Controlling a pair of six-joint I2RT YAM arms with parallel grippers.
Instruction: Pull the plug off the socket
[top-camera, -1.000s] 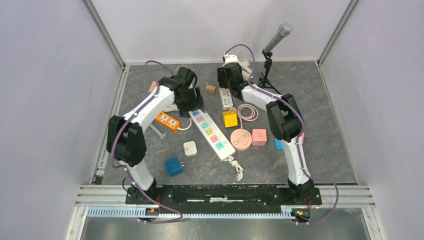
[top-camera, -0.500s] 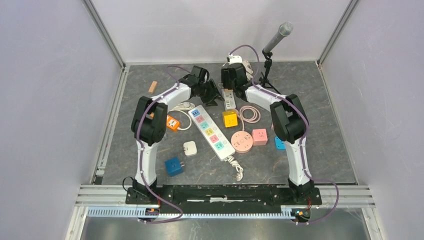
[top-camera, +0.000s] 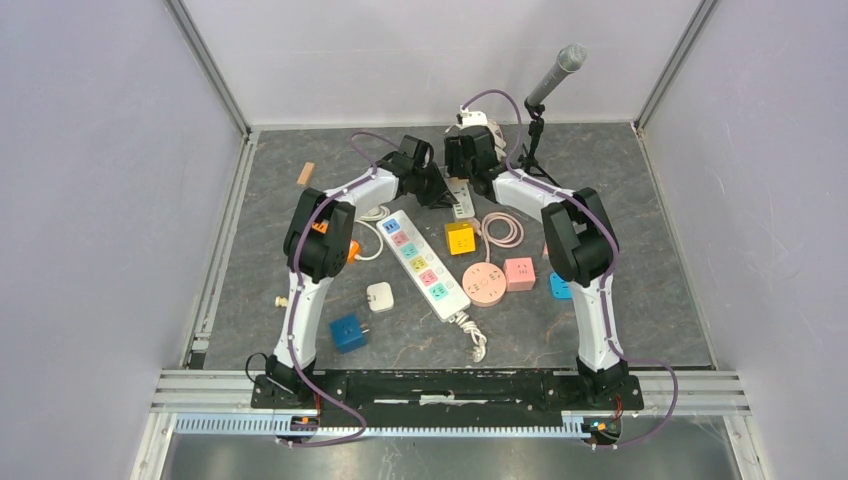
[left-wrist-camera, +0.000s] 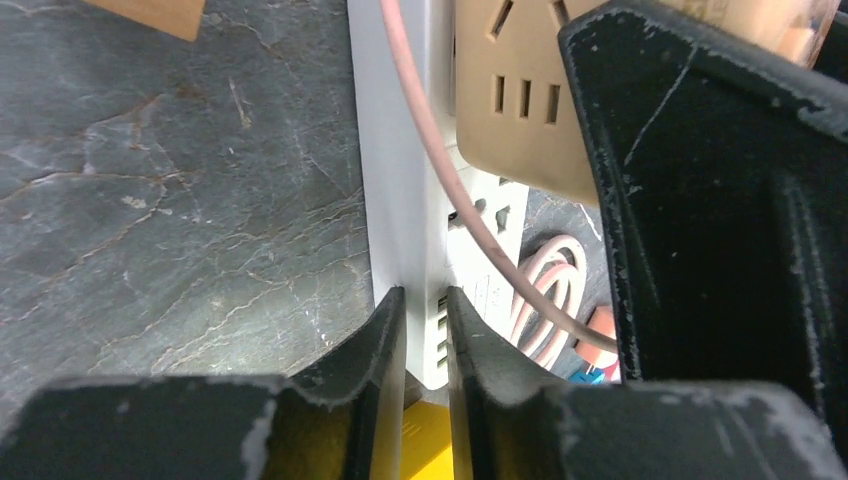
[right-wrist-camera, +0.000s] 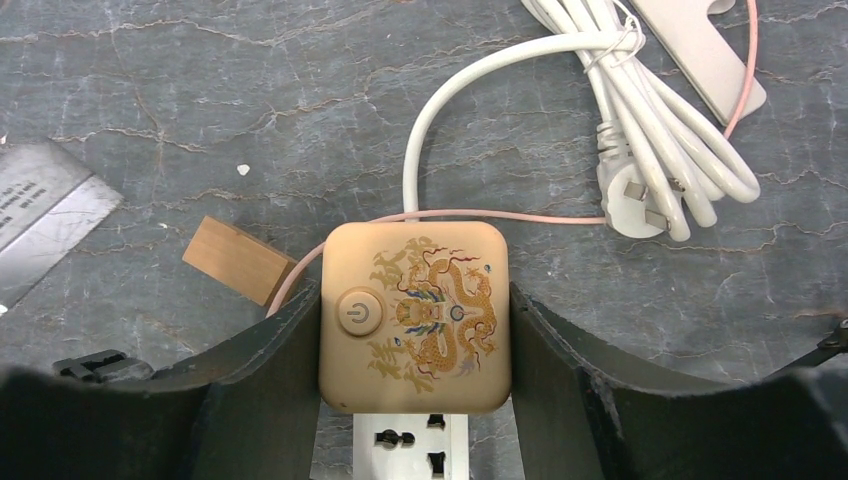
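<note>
At rear: L gripper (left-wrist-camera: 425, 305) shifted rt, pinches white strip (left-wrist-camera: 395, 220); R gripper (right-wrist-camera: 415, 292) clamps gold cube (right-wrist-camera: 415, 318).

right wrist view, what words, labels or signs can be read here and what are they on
Power symbol, no words: on the round button of the beige cube.
Gold characters around the dragon on the same face: too ornate to read.
Printed lines on the grey plate at the left edge: too blurred to read.
No other text shows.
</note>
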